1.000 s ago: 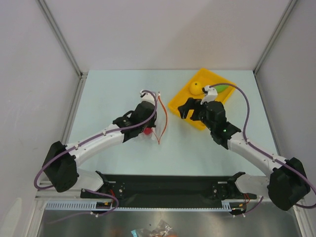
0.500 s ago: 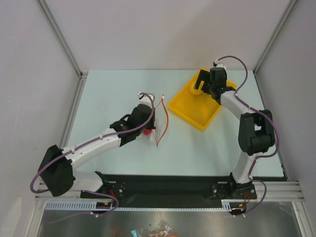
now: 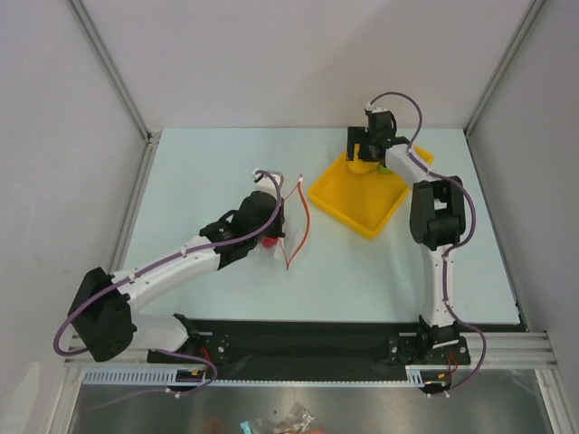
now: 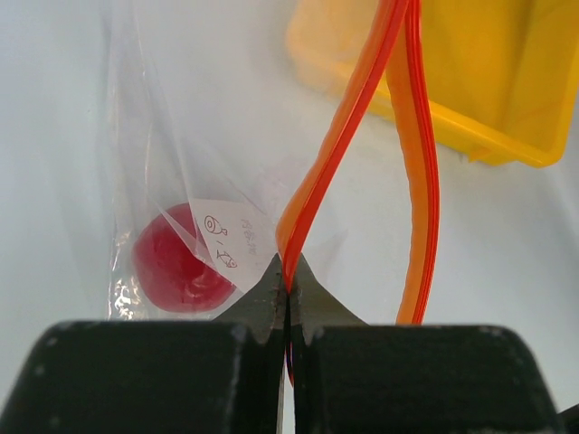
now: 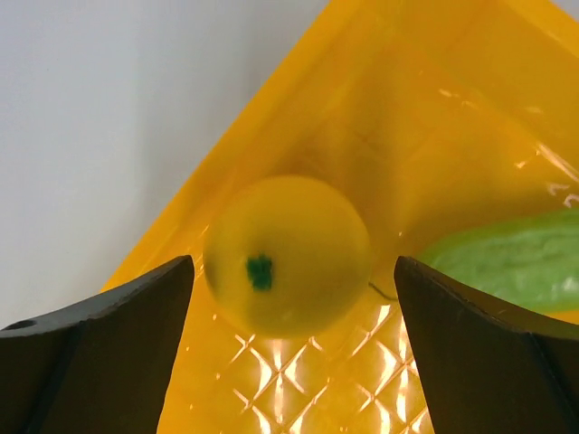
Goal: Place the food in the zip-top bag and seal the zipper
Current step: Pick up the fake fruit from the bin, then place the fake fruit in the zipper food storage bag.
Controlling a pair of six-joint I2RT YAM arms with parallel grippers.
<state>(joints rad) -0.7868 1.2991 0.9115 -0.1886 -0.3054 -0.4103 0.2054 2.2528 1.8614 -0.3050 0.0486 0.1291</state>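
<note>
The left pincer (image 4: 288, 276) is clenched on one lip of the zipper (image 4: 344, 136), pinching the red-orange strip so the mouth of the bag (image 4: 172, 136) gapes, its other lip curving away to the right. The bag hangs from the left pincer just left of the tray (image 5: 434, 108), with the red fruit (image 4: 176, 262) already inside near its bottom. The right pincer (image 5: 294, 262) is released, fingers spread wide on either side of the lemon (image 5: 288, 253) in the tray's far corner; the green vegetable (image 5: 507, 258) lies just beside the lemon
</note>
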